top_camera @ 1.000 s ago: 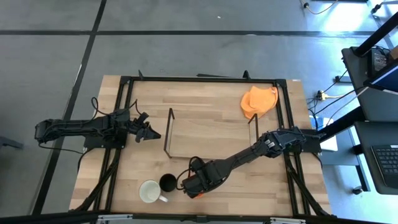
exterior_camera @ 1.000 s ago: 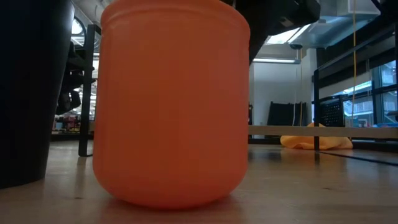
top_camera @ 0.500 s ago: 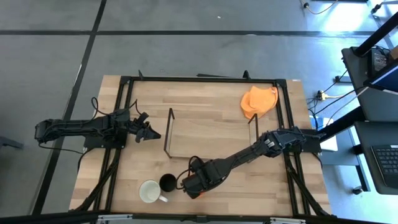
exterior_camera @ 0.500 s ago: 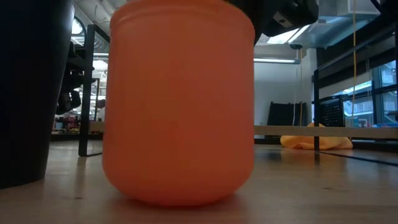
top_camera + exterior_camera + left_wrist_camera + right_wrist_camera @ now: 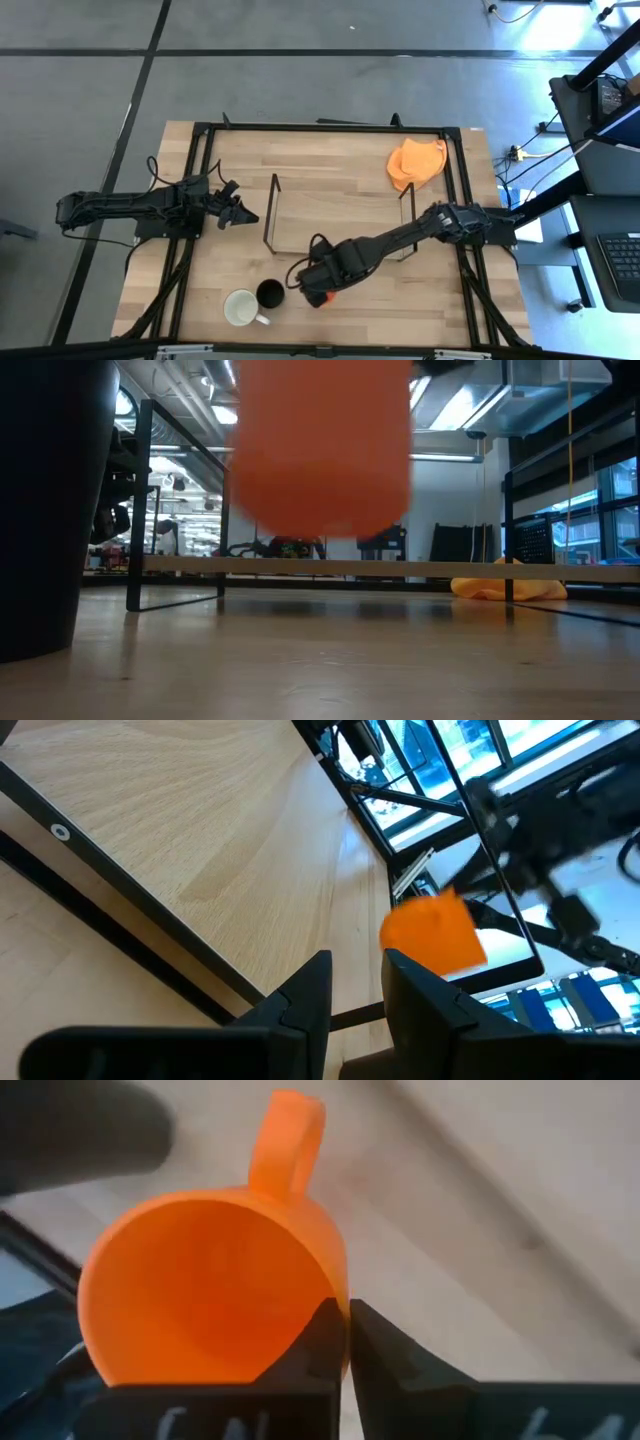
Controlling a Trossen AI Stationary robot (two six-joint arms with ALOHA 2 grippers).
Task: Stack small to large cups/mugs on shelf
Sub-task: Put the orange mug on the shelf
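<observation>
The orange mug point(image 5: 215, 1290) hangs above the table's near middle, with my right gripper point(image 5: 313, 287) shut on it. In the low view the orange mug point(image 5: 325, 450) floats clear of the wood. The black mug point(image 5: 269, 292) and the white mug point(image 5: 240, 308) stand upright on their bases just left of it. The black wire shelf point(image 5: 272, 212) stands on the table's middle. My left gripper point(image 5: 245, 215) waits open, left of the shelf, with nothing between its fingers. My right gripper holds the orange mug by its rim wall point(image 5: 335, 1295), to one side of the handle point(image 5: 285, 1135). One finger point(image 5: 310, 1350) is inside the mug and the other outside. The fingers come from above, slanting in from the table's right. The mug is lifted clear of the table, its mouth up.
An orange cloth point(image 5: 416, 162) lies at the far right of the table. A black table frame point(image 5: 330, 128) runs around the wooden top. Bare wood lies between the shelf's two end frames.
The orange mug stood on the table a second ago, shifted a little sideways, and now hangs clear of it. My right gripper has risen with the mug and gone slightly toward the shelf.
</observation>
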